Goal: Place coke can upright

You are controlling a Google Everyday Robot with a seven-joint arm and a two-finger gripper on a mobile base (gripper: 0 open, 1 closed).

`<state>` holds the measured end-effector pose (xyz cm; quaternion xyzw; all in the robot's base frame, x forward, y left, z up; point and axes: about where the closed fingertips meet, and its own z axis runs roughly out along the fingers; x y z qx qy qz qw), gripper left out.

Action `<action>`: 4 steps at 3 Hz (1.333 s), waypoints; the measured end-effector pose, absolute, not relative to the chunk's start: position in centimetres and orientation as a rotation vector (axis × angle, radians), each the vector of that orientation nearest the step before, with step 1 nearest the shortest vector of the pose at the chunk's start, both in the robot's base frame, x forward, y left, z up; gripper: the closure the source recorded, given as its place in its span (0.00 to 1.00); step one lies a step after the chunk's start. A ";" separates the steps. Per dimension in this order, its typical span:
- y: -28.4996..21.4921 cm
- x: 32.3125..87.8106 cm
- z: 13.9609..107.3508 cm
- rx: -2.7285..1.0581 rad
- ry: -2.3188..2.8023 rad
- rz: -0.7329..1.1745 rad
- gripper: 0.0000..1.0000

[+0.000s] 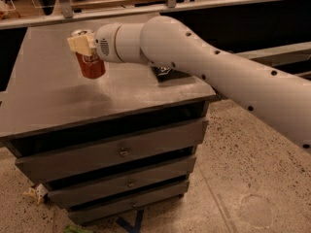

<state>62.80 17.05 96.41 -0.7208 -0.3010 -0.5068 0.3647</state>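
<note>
The coke can [91, 64] is red with white script and a silver top. It is held roughly upright, tilted slightly, a little above the grey cabinet top [58, 96] near its left middle. My gripper [83, 45] is shut on the can's upper part, its cream fingers [77, 43] wrapping the rim. My white arm reaches in from the right across the cabinet.
A dark blue chip bag [164, 72] lies on the cabinet's right side, mostly hidden behind my arm. The cabinet has three drawers [121, 152] below. A shelf rail [146, 6] runs along the back. Speckled floor lies to the right.
</note>
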 end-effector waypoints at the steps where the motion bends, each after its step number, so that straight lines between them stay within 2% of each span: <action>1: 17.5 62.1 95.3 -1.849 -0.811 -1.281 1.00; 3: 17.7 60.7 93.8 -1.805 -0.859 -1.260 1.00; 4: 17.6 60.4 93.6 -1.740 -0.849 -1.317 1.00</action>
